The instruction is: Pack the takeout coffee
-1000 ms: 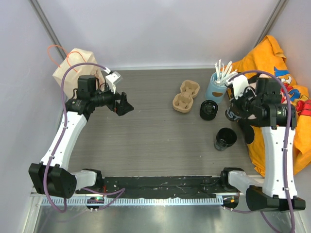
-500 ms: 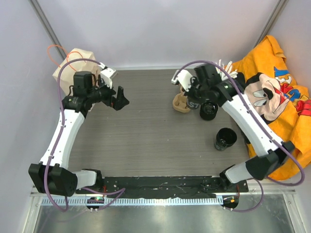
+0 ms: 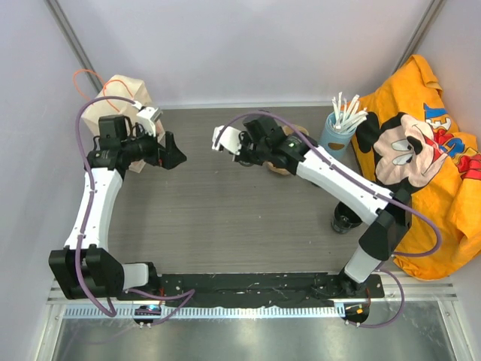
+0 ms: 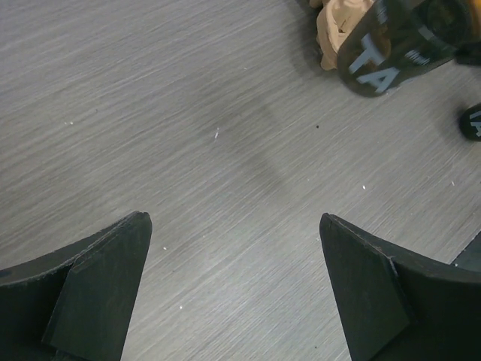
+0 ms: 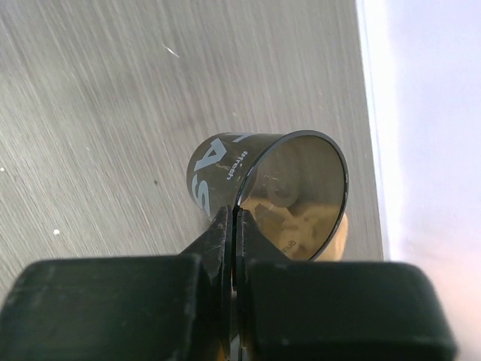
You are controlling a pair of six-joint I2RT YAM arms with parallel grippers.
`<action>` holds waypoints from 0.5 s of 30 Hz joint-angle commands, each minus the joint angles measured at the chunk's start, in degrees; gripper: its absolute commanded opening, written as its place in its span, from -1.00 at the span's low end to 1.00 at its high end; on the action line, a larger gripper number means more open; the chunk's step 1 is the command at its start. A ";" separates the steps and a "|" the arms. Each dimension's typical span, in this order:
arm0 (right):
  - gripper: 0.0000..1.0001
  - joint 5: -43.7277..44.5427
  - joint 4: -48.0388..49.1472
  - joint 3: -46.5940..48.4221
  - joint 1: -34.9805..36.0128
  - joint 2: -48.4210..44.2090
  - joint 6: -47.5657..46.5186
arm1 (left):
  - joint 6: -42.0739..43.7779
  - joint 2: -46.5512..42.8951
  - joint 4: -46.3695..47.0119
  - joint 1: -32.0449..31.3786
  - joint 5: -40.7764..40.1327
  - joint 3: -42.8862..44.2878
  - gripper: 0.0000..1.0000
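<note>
A grey wood-grain table (image 3: 225, 218) is lying under both arms, with pale walls closing it in behind. The right gripper (image 5: 231, 218) is pinching the rim of the takeout coffee, a small round dark cup with white lettering (image 5: 270, 195). Its jaws are pressed shut on the thin wall. The cup is hanging tilted in the air, mouth turned toward the wrist camera, and the tan moulded cardboard carrier (image 5: 334, 233) is sitting just beneath and beyond it. The left gripper (image 4: 233, 218) is hovering over bare table with its fingers spread wide and nothing between them. From there the carrier is showing at the far corner, well apart.

The step in hand looks like setting the cup down on the bare table. Doing it well probably means first rolling the wrist until the cup is hanging upright. Then it needs centring over clear table rather than over the carrier, and lowering slowly. With a rim pinch the cup may be swinging, so a gentle descent is wiser. The carrier looks light and may be sliding if nudged. Letting go only once the base is resting seems safest.
</note>
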 commanded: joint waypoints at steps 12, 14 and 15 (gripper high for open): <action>-0.98 5.62 20.00 -11.65 7.18 6.39 4.70 | 0.25 -9.22 5.19 8.79 14.40 -5.48 1.00; -0.98 6.24 21.06 -11.83 7.63 6.84 5.14 | 0.79 -9.49 3.96 9.32 16.34 -4.69 0.99; -0.98 6.41 21.50 -11.83 7.80 7.27 5.84 | 1.23 -9.57 3.52 9.84 17.04 -4.43 0.99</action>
